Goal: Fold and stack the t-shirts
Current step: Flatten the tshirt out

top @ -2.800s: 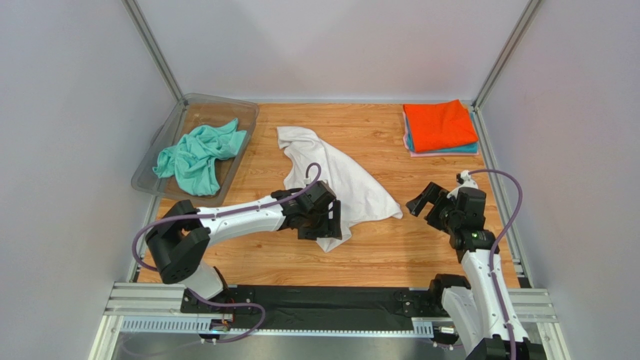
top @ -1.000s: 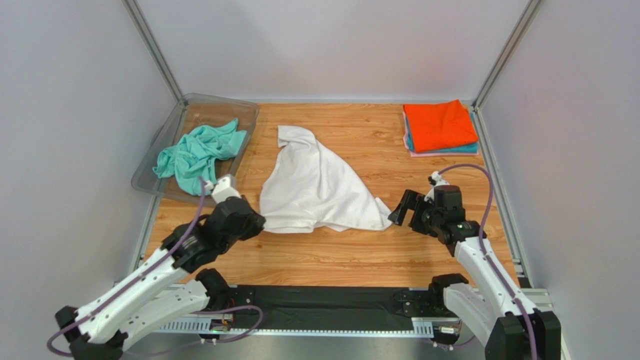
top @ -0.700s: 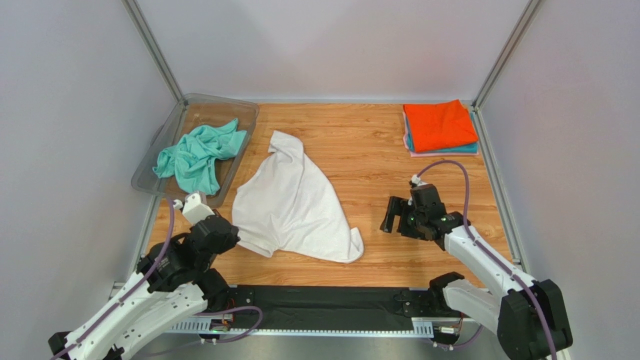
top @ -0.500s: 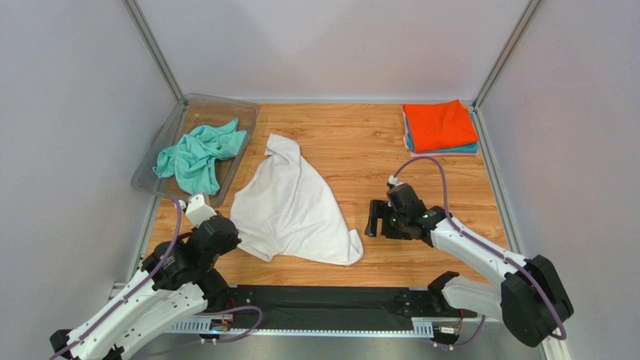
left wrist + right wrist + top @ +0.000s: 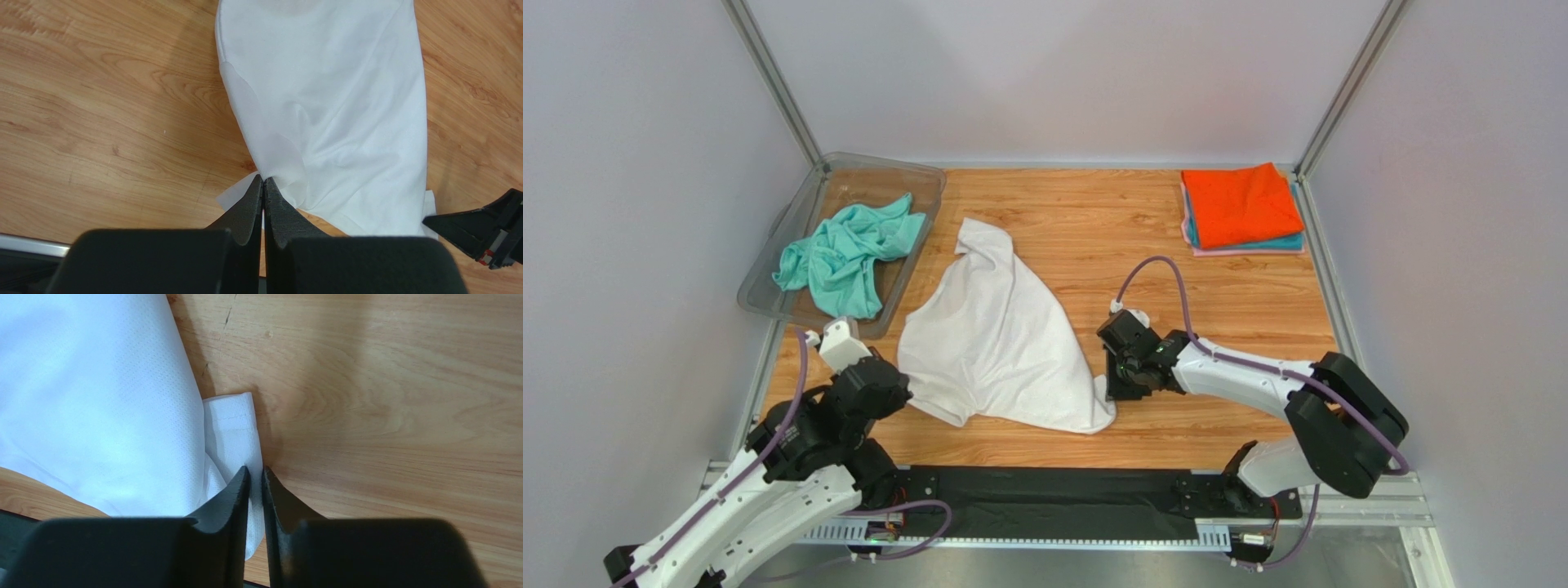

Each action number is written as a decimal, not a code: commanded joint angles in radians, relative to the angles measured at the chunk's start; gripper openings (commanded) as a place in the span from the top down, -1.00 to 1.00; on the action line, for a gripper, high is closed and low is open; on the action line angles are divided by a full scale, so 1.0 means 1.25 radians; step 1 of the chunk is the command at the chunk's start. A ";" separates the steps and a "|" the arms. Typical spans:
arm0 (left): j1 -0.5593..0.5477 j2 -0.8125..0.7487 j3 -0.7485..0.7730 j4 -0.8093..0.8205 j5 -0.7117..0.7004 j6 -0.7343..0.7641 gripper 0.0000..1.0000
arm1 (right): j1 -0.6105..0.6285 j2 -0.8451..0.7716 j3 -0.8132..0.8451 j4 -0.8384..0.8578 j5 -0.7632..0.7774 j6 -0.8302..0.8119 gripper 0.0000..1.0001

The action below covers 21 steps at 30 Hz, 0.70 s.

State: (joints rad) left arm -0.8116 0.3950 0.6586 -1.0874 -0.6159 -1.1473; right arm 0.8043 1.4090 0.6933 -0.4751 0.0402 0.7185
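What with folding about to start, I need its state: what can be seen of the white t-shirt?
The white t-shirt is thin, soft cloth with a fine weave, lying rumpled and unfolded in a rough triangle on the wooden table, narrow end toward the far side. The left gripper pinches its near left edge; the right gripper pinches a hemmed corner at its near right.

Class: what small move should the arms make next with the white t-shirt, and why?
Probably lift both corners slightly and draw them apart: the left gripper pinches one corner of the white t-shirt, the right gripper seems closed on another, and the cloth lies bunched.
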 commanded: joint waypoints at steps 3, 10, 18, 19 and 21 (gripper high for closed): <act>0.003 -0.002 0.012 0.024 -0.024 0.038 1.00 | 0.013 -0.053 0.031 -0.019 0.076 0.033 0.99; 0.003 0.066 0.123 0.157 -0.059 0.189 1.00 | 0.003 -0.198 0.185 -0.160 0.282 -0.038 1.00; 0.001 0.140 0.355 0.371 0.018 0.423 1.00 | -0.040 -0.327 0.420 -0.294 0.413 -0.129 1.00; 0.003 0.143 0.388 0.400 0.051 0.456 1.00 | -0.038 -0.356 0.440 -0.297 0.421 -0.137 1.00; 0.003 0.159 0.430 0.408 0.077 0.480 1.00 | -0.038 -0.378 0.504 -0.299 0.418 -0.167 1.00</act>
State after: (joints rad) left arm -0.8116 0.5774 1.1179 -0.6983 -0.5941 -0.6907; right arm 0.7563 0.9897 1.2221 -0.8024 0.4816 0.5873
